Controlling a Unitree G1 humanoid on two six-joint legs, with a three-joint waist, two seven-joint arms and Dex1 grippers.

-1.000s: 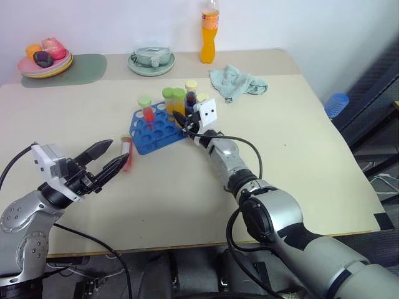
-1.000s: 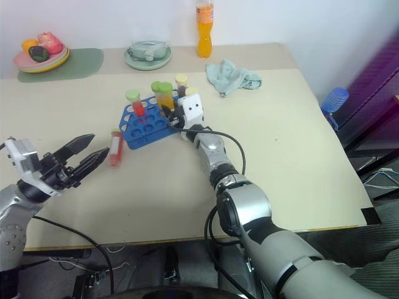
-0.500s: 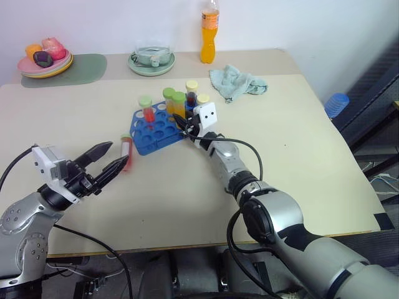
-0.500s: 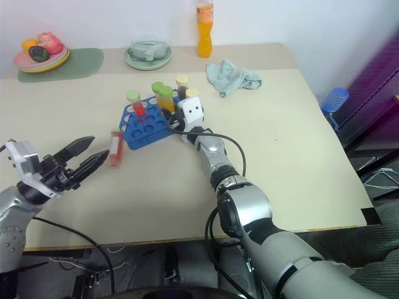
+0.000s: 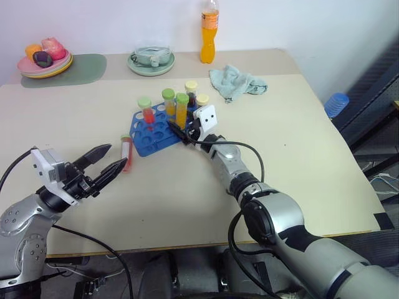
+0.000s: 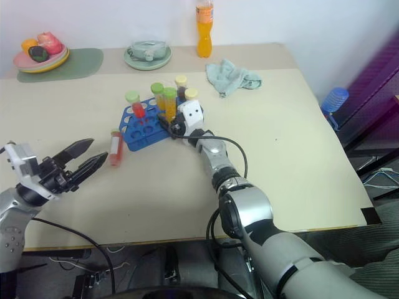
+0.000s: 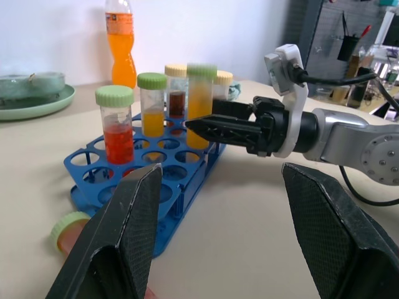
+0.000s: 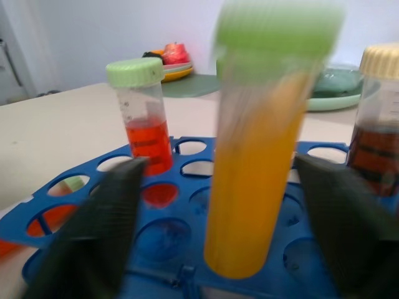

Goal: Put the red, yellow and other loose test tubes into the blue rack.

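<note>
The blue rack [image 5: 151, 136] sits mid-table with several capped tubes standing in it. Among them are a red tube [image 5: 146, 111] with a green cap, a brown one [image 5: 191, 93] with a pale-yellow cap, and a yellow-orange tube [image 8: 255, 162] with a green cap. My right gripper [image 5: 177, 131] is open at the rack's near edge. Its fingers [image 8: 93, 237] stand on either side of another yellow-orange tube, apart from it. One loose red tube [image 5: 126, 146] lies flat on the table left of the rack. My left gripper [image 5: 118, 154] hovers open just short of it, holding nothing.
At the table's back stand a tall orange drink bottle [image 5: 209, 31], a green dish [image 5: 151, 60] and a plate of fruit [image 5: 45, 61] on a green mat. A crumpled teal cloth [image 5: 237, 82] lies right of the rack. A blue ribbed cup [image 5: 336, 103] sits beyond the table's right edge.
My right gripper has opened off the yellow-orange tube, which has yet to settle into the rack. The left arm has stayed still.
</note>
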